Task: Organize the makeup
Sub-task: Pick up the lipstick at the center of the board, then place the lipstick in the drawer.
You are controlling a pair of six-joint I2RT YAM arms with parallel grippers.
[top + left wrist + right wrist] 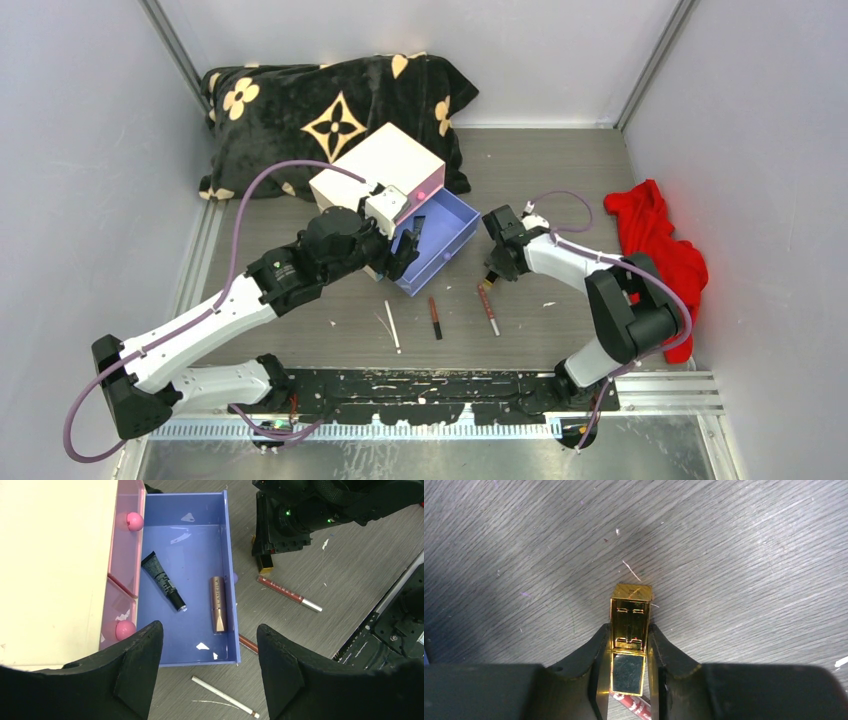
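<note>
My right gripper [629,642] is shut on a square gold and black lipstick tube [629,625] just above the grey table, right of the open blue drawer [452,232]; it also shows in the top view [494,268]. My left gripper [207,667] is open and empty, hovering over the drawer's left part. In the drawer lie a black tube [163,580] and a rose-gold tube [218,604]. On the table lie a white pencil [392,325], a dark red-brown pencil [435,317] and a red-brown liner with a silver cap [489,308].
The cream box [378,170] with pink drawers [125,555] stands against a black patterned pillow [300,110]. A red cloth [660,250] lies at the right. Grey walls close in both sides.
</note>
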